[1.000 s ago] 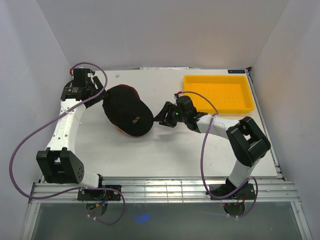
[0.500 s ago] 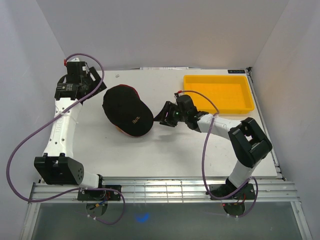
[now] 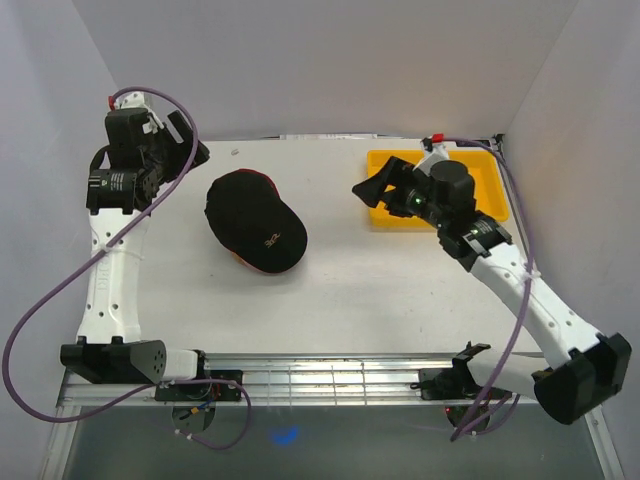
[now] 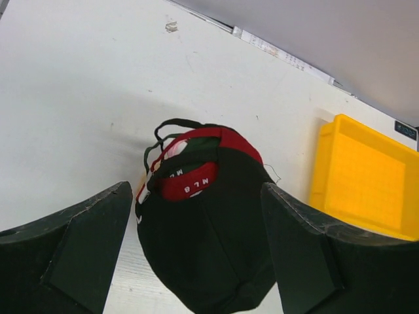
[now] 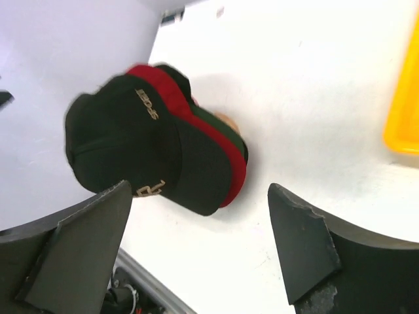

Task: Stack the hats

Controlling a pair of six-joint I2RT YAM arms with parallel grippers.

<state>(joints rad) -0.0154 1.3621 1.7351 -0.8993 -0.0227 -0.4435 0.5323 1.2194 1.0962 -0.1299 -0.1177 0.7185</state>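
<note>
left gripper: jaws spread wide, holding nothing, raised near the left wall.
hats: one pile, black gold-emblem cap on top, red beneath; ahead of both sets of jaws, touching neither.
table: white, faintly scuffed.
right gripper: jaws parted, empty.
yellow tray: beneath and behind the right jaws.
walls: pale, plain.

Surface: white tabletop
Left of centre: stack of fabric baseball caps, black one uppermost
Far right: shallow yellow plastic tray
</note>
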